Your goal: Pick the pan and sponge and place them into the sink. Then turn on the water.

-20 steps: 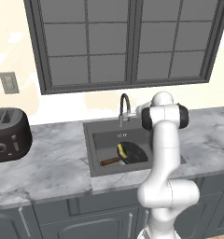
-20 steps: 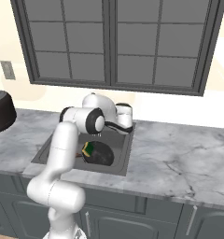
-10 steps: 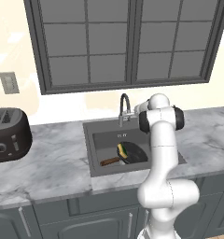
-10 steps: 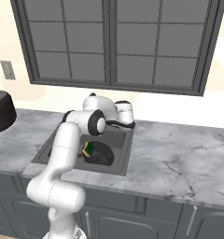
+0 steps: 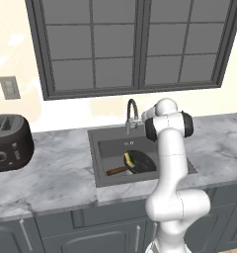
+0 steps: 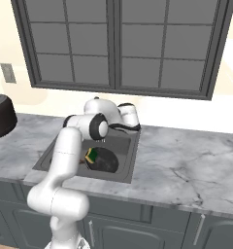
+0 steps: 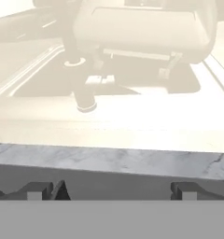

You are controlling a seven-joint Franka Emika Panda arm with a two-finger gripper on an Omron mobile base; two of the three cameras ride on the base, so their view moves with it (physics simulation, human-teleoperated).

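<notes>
reaching back over the sink [image 5: 98, 148], we hold our gripper [image 7: 111, 190] at the faucet [image 5: 132, 112] with the fingers spread wide and nothing between them. the pan [image 5: 138, 162] and sponge [image 5: 129, 159] already lie in the basin. we judge the faucet handle stiff, smooth and small, best nudged sideways at its tip. our arm stands upright, forearm folded toward the wall.
</notes>
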